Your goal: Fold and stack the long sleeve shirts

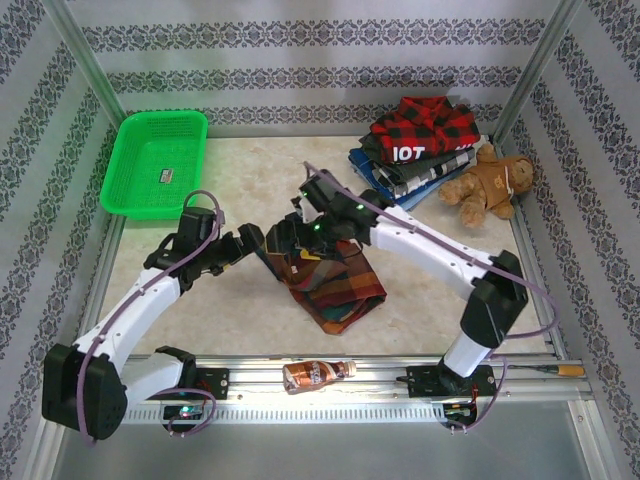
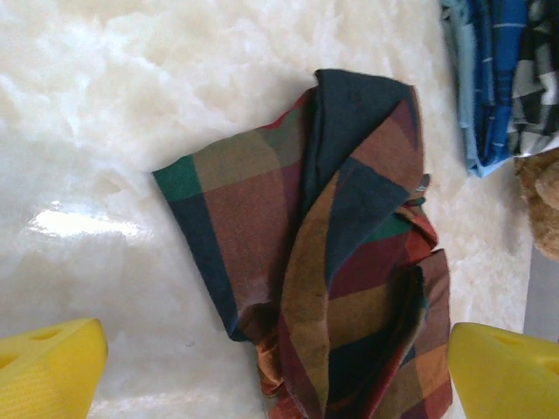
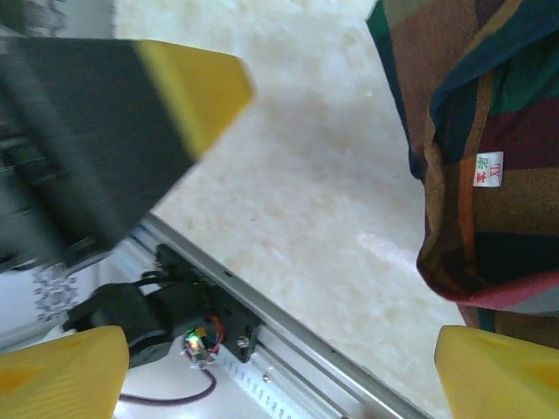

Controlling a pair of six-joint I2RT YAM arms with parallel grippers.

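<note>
Your left pincer [image 2: 279, 384] and right pincer [image 3: 279, 384] stand wide open and empty beside the plaid shirt [image 1: 330, 275], bunched in the middle of the counter [image 1: 240, 170], seemingly part-folded and needing squaring. The folded stack [image 1: 420, 150] waits well apart, far right.

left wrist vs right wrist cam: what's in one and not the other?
Left wrist, not right wrist: the edge of the shirt stack and the teddy bear beside it.
Right wrist, not left wrist: the white tag on the plaid shirt, the table's metal rail and a black mount with a green light.
Both: the plaid shirt lying crumpled on the pale tabletop, and the camera's own gripper open, left gripper and right gripper.
</note>
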